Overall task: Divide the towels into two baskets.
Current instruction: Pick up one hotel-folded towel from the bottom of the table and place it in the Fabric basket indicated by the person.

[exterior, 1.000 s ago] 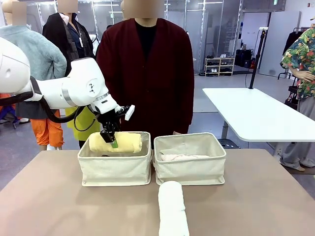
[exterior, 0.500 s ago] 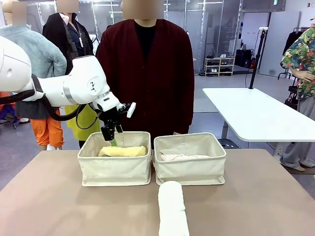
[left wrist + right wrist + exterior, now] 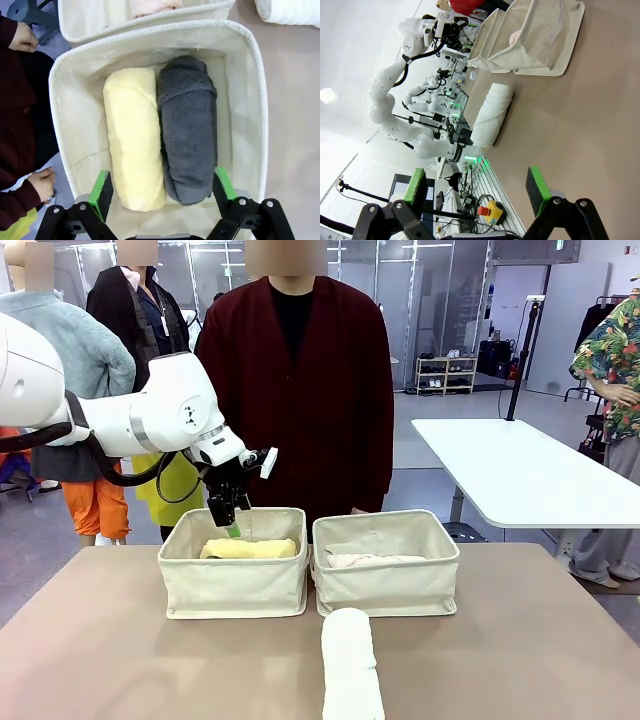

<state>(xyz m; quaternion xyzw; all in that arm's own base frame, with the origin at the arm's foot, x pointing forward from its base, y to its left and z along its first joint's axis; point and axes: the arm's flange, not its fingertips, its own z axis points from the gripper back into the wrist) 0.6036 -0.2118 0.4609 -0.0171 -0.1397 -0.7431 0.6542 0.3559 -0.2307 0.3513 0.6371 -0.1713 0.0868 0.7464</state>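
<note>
Hovering spread and empty, left jaws stand above the yellow towel (image 3: 134,145) and grey towel (image 3: 188,125).

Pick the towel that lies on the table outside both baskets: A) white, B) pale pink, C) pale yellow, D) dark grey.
A: the white towel lies on the table, while the yellow towel and grey towel share the left basket and the pink towel sits in the right basket.

2 towels (image 3: 132,145) in L basket (image 3: 233,585), 1 towel (image 3: 350,670) before R basket (image 3: 386,590).
</note>
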